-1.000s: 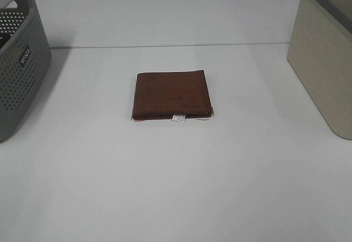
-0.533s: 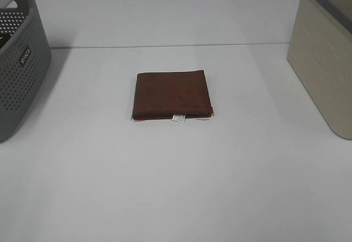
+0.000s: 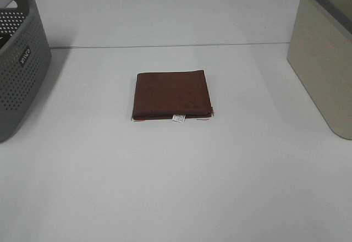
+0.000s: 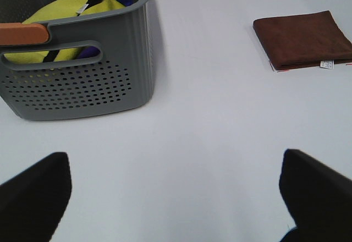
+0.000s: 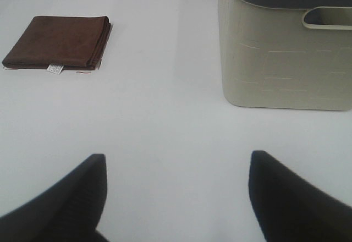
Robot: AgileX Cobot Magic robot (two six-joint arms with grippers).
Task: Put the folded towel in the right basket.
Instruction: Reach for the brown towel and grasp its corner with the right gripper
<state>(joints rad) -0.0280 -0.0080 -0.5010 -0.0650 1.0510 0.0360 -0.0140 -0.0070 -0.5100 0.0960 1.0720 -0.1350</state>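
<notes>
Left of the right basket lies one folded towel; both jaws seemingly spread.

One folded towel, two baskets (grey basket, right basket), two tools (left tool, right tool)

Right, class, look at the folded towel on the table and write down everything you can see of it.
The folded towel is a dark reddish-brown cloth, soft-looking, folded in layers into a flat, roughly square stack. A small white tag sticks out at its near edge. It lies flat on the white table, between the grey perforated basket and the right basket, apart from both. Only the table touches it.
</notes>
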